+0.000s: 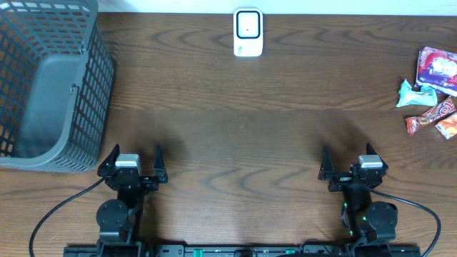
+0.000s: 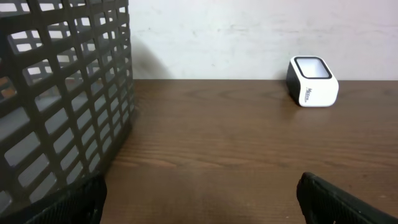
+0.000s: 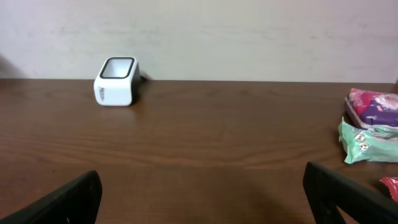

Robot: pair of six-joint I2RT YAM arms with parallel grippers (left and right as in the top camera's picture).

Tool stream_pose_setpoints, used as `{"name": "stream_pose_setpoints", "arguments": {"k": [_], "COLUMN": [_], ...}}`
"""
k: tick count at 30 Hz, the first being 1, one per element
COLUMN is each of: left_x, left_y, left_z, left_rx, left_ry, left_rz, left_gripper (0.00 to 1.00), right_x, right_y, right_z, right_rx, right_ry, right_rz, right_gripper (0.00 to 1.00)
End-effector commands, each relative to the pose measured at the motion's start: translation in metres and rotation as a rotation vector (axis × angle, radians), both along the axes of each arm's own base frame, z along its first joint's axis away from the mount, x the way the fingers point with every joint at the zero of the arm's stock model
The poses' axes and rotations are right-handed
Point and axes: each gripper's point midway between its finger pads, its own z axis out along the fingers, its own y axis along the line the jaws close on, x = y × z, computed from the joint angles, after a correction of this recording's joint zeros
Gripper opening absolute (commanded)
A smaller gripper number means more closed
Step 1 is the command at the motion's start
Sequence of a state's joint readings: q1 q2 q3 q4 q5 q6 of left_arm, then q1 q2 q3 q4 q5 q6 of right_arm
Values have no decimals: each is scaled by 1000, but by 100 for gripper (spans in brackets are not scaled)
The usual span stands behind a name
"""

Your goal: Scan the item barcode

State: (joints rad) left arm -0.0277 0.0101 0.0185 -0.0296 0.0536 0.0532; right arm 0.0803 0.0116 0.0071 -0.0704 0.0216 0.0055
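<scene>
A white barcode scanner point(image 1: 248, 33) with a dark-framed pale window stands at the table's far edge, also seen in the left wrist view point(image 2: 313, 81) and the right wrist view point(image 3: 115, 81). Several snack packets lie at the far right: a pink-purple packet point(image 1: 437, 68) point(image 3: 373, 106), a mint-green one point(image 1: 415, 93) point(image 3: 367, 142) and red-orange wrappers point(image 1: 432, 114). My left gripper point(image 1: 136, 153) point(image 2: 200, 196) is open over bare wood near the front edge. My right gripper point(image 1: 348, 154) point(image 3: 202, 190) is open too, well short of the packets. Neither holds anything.
A dark grey mesh basket point(image 1: 43, 86) point(image 2: 56, 93) fills the far left corner, just ahead and left of the left gripper. The brown wooden table point(image 1: 243, 128) runs to a pale wall behind the scanner.
</scene>
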Motion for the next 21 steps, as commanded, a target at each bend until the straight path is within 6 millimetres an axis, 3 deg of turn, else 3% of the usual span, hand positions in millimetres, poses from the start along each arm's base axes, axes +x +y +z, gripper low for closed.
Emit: {"name": "stream_pose_setpoints", "arguments": {"k": [1,21], "left_x": [-1,-1], "left_y": [2,2], "left_z": [-16,-15], "left_rx": [14,-8], "left_ry": [50,46], "left_rz": [5,8], "left_gripper": [98,98], "right_x": [0,0], "right_y": [-1,-1], "right_z": [-1,0], "right_rx": [-14,-14], "right_ry": [-1,-1], "right_rz": [-4,-4], "right_gripper": [99,99]}}
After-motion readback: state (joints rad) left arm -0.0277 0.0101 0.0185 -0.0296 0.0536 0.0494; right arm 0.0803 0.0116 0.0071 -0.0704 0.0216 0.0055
